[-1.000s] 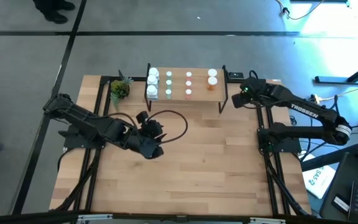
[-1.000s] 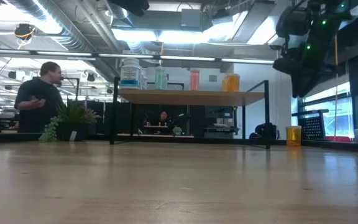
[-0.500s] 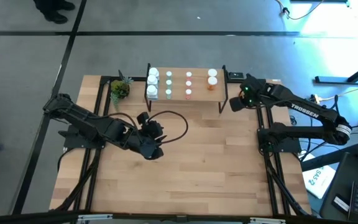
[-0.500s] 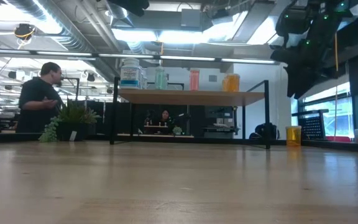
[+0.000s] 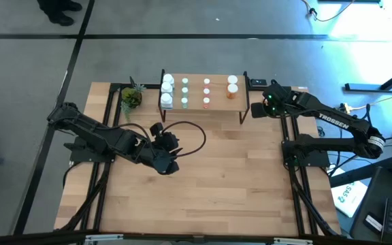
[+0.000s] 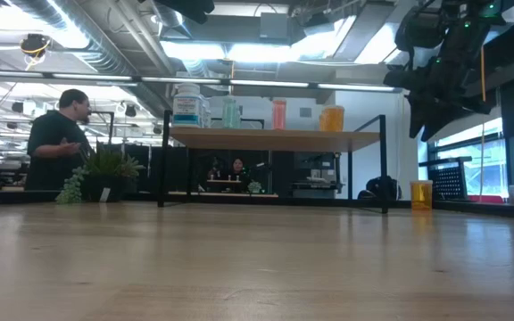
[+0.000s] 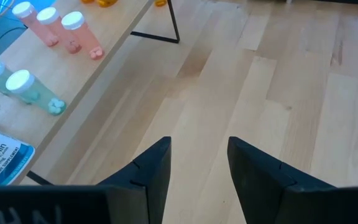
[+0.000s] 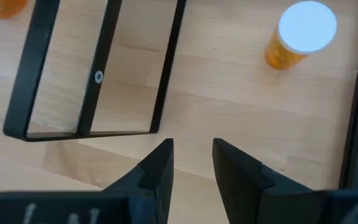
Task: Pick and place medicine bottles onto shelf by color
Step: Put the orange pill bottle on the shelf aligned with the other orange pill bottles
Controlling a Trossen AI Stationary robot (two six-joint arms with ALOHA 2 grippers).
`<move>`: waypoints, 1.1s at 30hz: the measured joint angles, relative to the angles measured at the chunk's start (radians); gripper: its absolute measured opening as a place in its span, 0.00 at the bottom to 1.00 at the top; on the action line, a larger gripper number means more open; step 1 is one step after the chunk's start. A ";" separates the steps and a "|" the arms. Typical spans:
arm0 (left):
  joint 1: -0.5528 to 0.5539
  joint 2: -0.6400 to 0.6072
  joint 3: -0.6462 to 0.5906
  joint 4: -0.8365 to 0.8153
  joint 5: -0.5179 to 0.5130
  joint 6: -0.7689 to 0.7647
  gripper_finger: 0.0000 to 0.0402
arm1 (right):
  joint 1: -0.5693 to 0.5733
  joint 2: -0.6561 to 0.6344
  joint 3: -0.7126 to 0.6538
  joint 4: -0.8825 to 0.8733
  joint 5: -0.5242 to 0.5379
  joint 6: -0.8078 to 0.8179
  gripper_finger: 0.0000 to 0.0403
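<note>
Right gripper (image 8: 190, 163): jaws parted, empty, right of shelf (image 5: 216, 102); centre squarely over loose orange bottle (image 8: 298, 35) before closing.

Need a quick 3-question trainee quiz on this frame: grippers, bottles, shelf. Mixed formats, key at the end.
1. True or false: the left gripper is holding a bottle.
2. Which colour is the one bottle standing on the table, off the shelf? A white, B orange, C pink.
3. Fill in: seen from above, the orange column on the shelf holds ___ bottles.

Key
1. False: its jaws are open over bare tabletop, with nothing between them.
2. B: the orange bottle stands beside the shelf's leg, ahead of the open right gripper.
3. Two.
</note>
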 joint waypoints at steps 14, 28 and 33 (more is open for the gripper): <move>0.000 0.000 0.000 0.000 0.000 0.000 0.38 | 0.000 0.002 0.000 0.010 0.026 0.002 0.28; 0.000 0.000 0.000 0.006 0.000 0.000 0.38 | 0.000 0.028 -0.001 -0.041 0.131 0.265 0.52; 0.000 0.000 0.000 0.007 0.000 0.000 0.38 | -0.001 0.039 -0.001 -0.037 0.183 0.401 0.70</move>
